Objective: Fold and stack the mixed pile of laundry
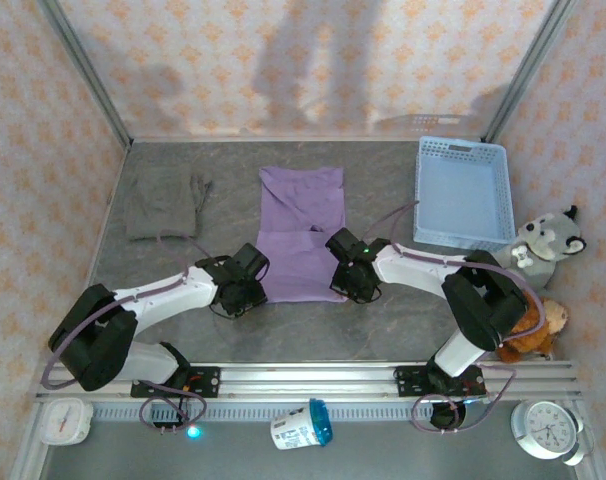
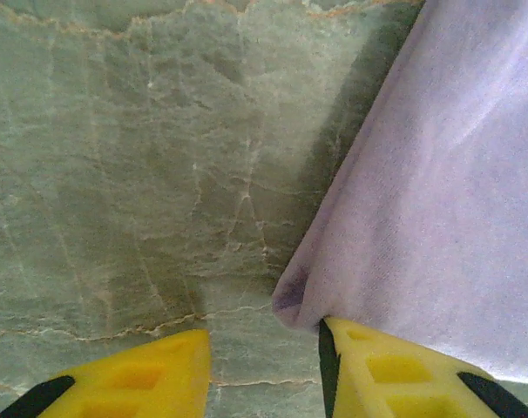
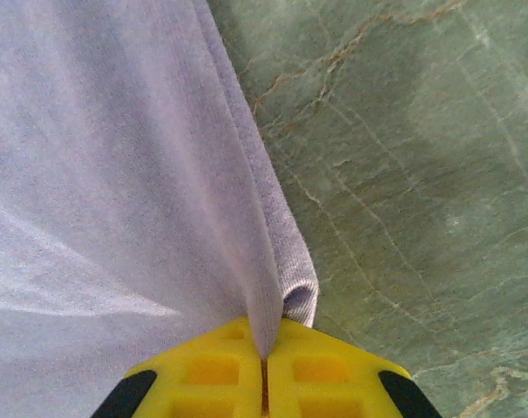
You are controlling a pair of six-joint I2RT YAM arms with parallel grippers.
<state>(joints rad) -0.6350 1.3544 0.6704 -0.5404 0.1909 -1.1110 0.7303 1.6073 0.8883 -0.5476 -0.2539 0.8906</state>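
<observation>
We clamp the right gripper [image 3: 264, 353] on a corner of the shirt [image 3: 116, 192]; our left gripper [image 2: 264, 340] stands apart beside another corner.

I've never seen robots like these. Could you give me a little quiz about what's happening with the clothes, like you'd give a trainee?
1. True or false: the right gripper is shut on an edge of the purple T-shirt.
2. Where is the olive-grey garment? A) on top of the T-shirt B) apart from it, to its left in the top view C) folded under it
3. Fill in: the left gripper has its jaws ____ beside the T-shirt's corner.
Key: 1 true; 2 B; 3 open.
</observation>
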